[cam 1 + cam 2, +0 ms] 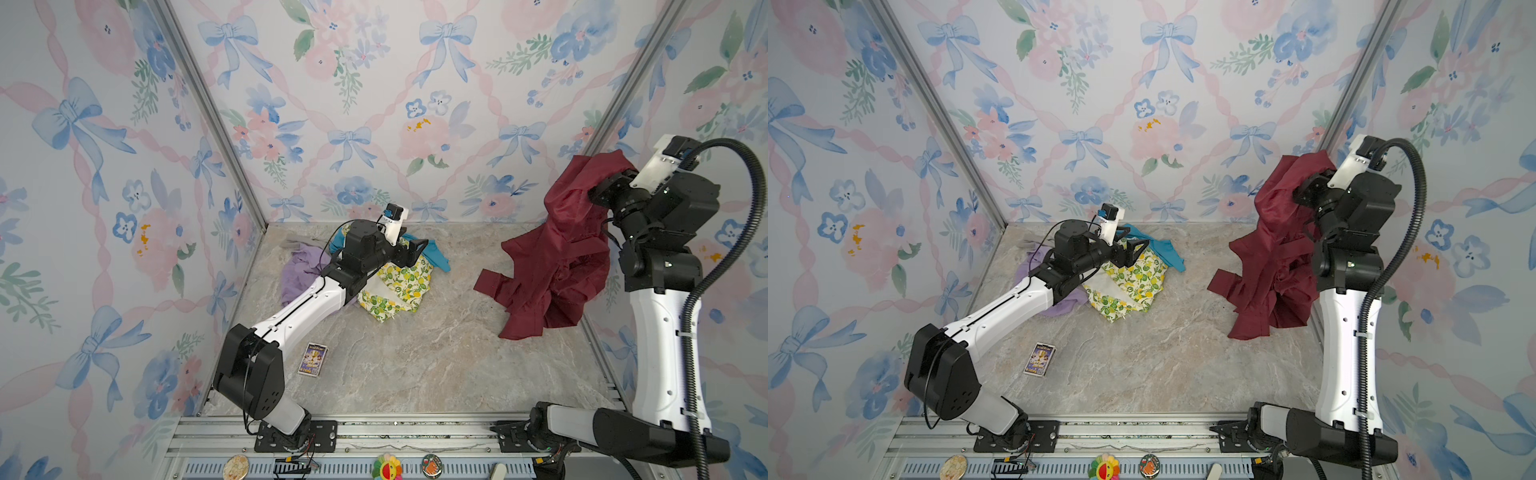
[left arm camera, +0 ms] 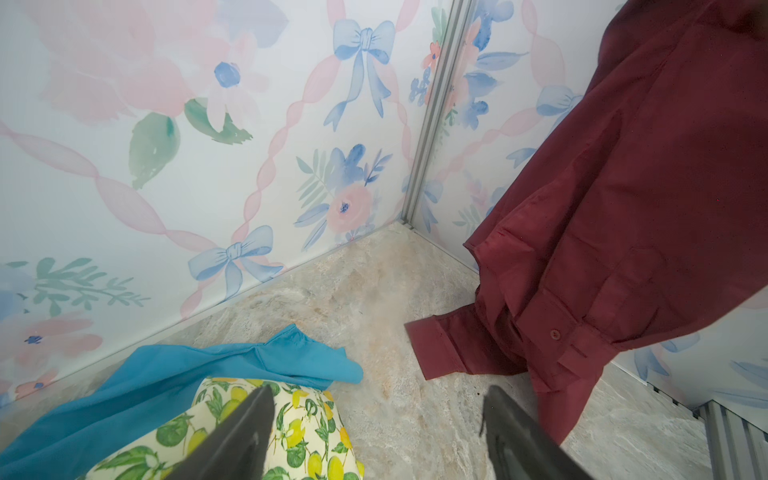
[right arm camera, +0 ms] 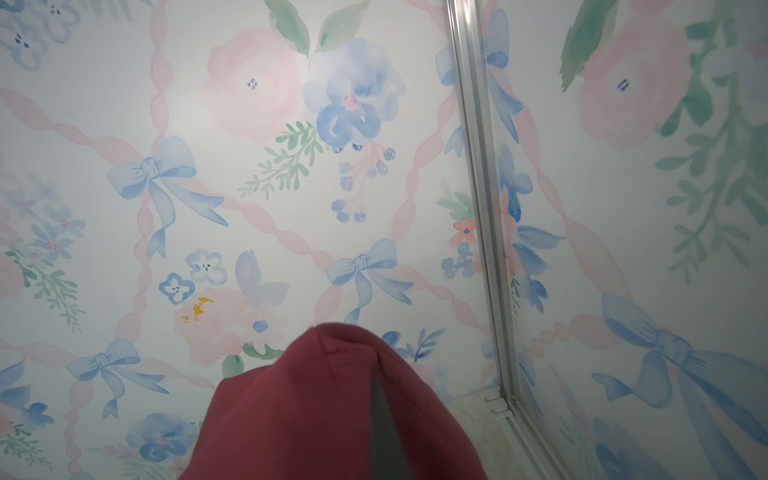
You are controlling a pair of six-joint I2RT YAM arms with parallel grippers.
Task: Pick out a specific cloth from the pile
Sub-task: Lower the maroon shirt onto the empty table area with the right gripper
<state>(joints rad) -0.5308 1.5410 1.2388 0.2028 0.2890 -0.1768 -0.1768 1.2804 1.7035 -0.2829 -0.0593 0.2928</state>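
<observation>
Clamped shut on the maroon cloth with the right gripper, held high at two o'clock of the table, lower folds and a cuff resting on the surface, well apart from the pile. Hovering above that pile at eleven o'clock with the left gripper, jaws wide apart, gripping nothing.

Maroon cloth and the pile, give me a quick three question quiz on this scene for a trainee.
1. True or false: the right gripper is shut on the maroon cloth, apart from the pile.
2. Fill in: the open left gripper hovers over the ___ cloth.
3. The card pack lies on the table nearer which arm? A left, B right, C neither.
Key: 1 true; 2 lemon-print cloth; 3 A.
</observation>
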